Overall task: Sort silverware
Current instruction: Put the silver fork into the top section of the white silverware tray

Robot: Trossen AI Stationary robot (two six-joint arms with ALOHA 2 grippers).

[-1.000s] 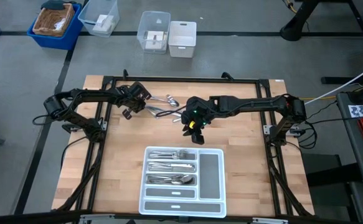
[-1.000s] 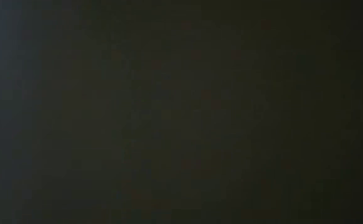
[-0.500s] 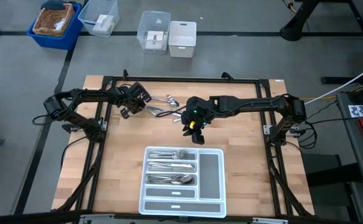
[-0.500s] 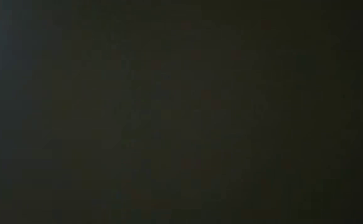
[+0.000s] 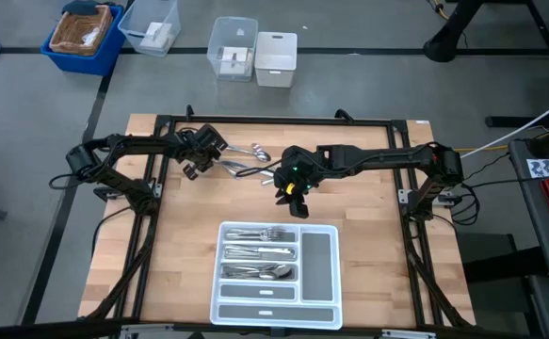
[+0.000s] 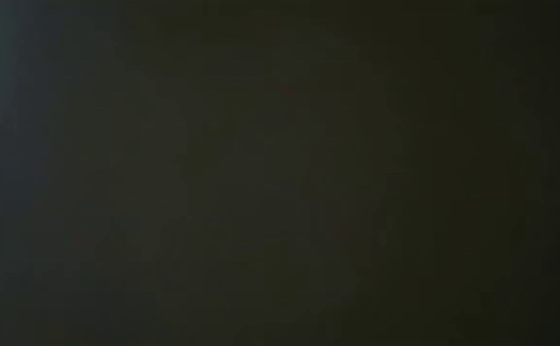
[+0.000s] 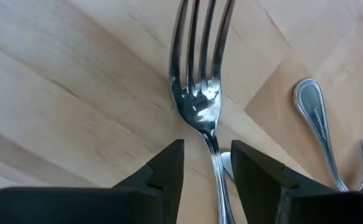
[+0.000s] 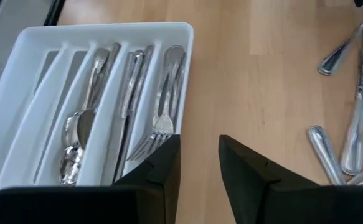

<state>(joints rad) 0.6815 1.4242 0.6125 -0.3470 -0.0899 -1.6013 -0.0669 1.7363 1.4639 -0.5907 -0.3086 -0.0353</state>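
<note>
No writing is readable. The left gripper (image 7: 207, 171), fingers parted, straddles a fork (image 7: 198, 93) lying on the table (image 5: 180, 245). The right gripper (image 8: 198, 163) hangs released, empty, near the tray (image 8: 38, 46).

Grey floor (image 5: 29, 141), blue bin (image 5: 86, 38), clear boxes (image 5: 234, 47)

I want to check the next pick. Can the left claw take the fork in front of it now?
Probably yes. The left claw stands open with the fork neck between its fingers, lying flat on the table; nothing covers it there.
</note>
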